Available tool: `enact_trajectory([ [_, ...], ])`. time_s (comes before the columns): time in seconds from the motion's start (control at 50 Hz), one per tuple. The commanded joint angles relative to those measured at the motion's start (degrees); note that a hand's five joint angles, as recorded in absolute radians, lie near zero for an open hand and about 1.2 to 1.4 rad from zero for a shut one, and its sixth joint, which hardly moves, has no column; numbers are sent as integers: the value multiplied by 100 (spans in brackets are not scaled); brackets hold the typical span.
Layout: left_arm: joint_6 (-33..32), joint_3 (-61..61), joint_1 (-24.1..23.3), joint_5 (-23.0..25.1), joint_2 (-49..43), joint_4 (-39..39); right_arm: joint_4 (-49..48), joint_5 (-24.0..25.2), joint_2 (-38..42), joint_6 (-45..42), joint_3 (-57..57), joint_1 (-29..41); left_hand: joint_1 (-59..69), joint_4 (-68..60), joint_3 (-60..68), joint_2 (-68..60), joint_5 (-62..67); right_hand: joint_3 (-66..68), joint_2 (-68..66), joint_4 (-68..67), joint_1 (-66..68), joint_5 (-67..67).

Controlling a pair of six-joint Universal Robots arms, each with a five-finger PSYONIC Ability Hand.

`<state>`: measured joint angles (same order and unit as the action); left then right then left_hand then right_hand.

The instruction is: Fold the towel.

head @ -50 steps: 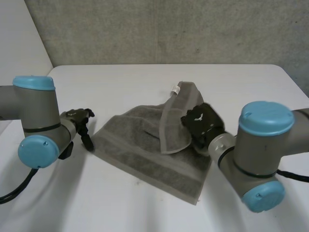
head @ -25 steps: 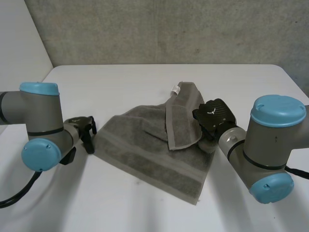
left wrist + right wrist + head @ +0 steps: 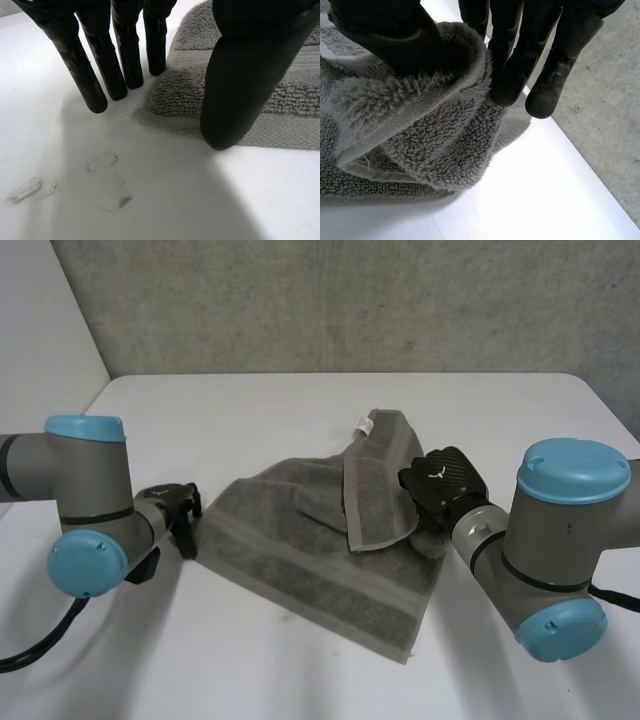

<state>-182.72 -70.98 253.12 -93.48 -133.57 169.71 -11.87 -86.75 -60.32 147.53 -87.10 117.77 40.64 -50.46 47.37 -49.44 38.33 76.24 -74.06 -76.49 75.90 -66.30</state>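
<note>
The grey towel (image 3: pixel 300 550) lies half spread on the white table (image 3: pixel 250 410), one side turned up and over its middle. My right hand (image 3: pixel 440 485) is at the towel's right edge, thumb and fingers (image 3: pixel 515 50) pinching a raised fold of the towel (image 3: pixel 420 135) clear of the table. At the towel's left corner stands my left hand (image 3: pixel 178 512). Its straight fingers (image 3: pixel 95 75) point down at the table just beside the corner, while the thumb (image 3: pixel 240 85) rests over the towel's hem (image 3: pixel 185 90). The corner lies flat between them.
A small white tag (image 3: pixel 363 424) sticks out at the towel's far tip. Behind the table is a grey wall (image 3: pixel 350 300). Bare table surrounds the towel, with faint smudges (image 3: pixel 100 162) under my left hand.
My right hand has drawn the raised fold a little to the right. My left hand has shifted down to the towel's left corner and its fingers have come closer to the thumb.
</note>
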Motion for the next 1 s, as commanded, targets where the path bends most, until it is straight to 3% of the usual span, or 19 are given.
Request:
enact_trajectory([
  [0.02,43,-99,-9,-39,120,9,-9,0,3,-5,0,0,3933,-2951,3259,-3052,3163,376,-594,-351,410,-370],
  [0.6,52,-495,-114,-13,569,546,-9,0,3,-14,9,0,3936,-2954,3263,-3056,3167,376,-594,-351,410,-370],
  [0.64,43,-495,-114,-12,569,546,-18,0,3,-14,9,0,3636,-2654,2962,-2755,2866,376,-594,-351,410,-370],
  [0.68,26,-495,-114,-4,552,537,-18,0,12,-14,9,0,1491,-509,817,-610,721,376,-594,-351,410,-370],
  [1.0,25,-504,-123,5,499,528,-26,0,47,-23,18,0,1163,-181,490,-283,393,376,-594,-351,410,-370],
])
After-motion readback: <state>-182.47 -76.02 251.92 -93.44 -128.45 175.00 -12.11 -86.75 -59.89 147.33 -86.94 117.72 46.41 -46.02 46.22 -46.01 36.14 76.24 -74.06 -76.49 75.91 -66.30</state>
